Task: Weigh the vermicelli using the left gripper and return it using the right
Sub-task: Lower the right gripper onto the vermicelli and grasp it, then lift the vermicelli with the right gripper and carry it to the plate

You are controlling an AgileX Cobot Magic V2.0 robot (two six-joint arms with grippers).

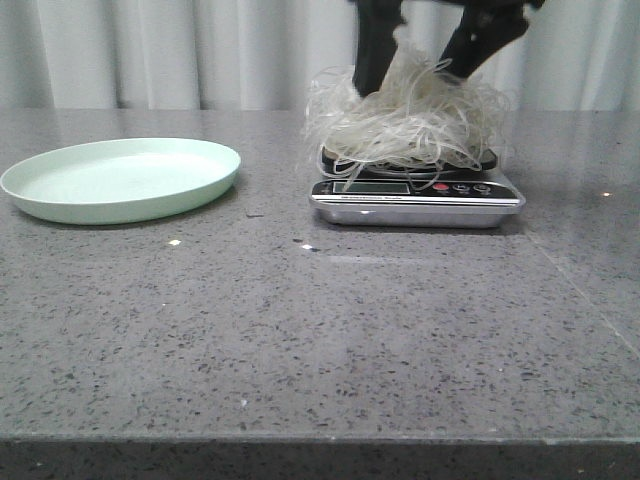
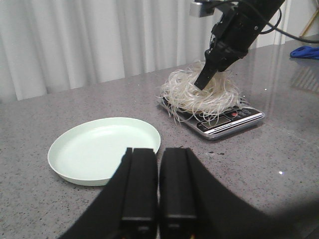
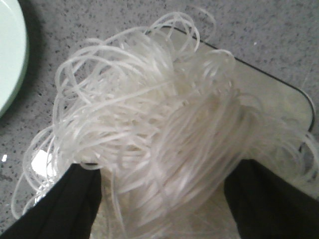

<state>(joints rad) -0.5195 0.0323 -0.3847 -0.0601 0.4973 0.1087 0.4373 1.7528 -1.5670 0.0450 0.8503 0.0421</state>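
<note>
Vermicelli (image 1: 405, 120) sits heaped on the scale (image 1: 416, 198), strands spilling over its edges. Right gripper (image 3: 162, 199) is down in the heap, fingers (image 3: 65, 201) spread wide on either side of the noodle mass, not yet closed on it. Left gripper (image 2: 159, 186) hangs back above the near rim of the green plate (image 2: 104, 149), fingers pressed together, holding nothing.

Step in hand, as I judge it: the right arm grabs the noodles to return them to the plate. To do it well, close low and through the thick middle of the bundle so the loose loops come along; lift straight up and slowly, since stray strands draped over the scale edge may snag or drag the scale. Keep the left arm clear of the plate.

Count: one noodle heap, one scale, one plate, two grippers, on a grey speckled table (image 1: 300, 350).
</note>
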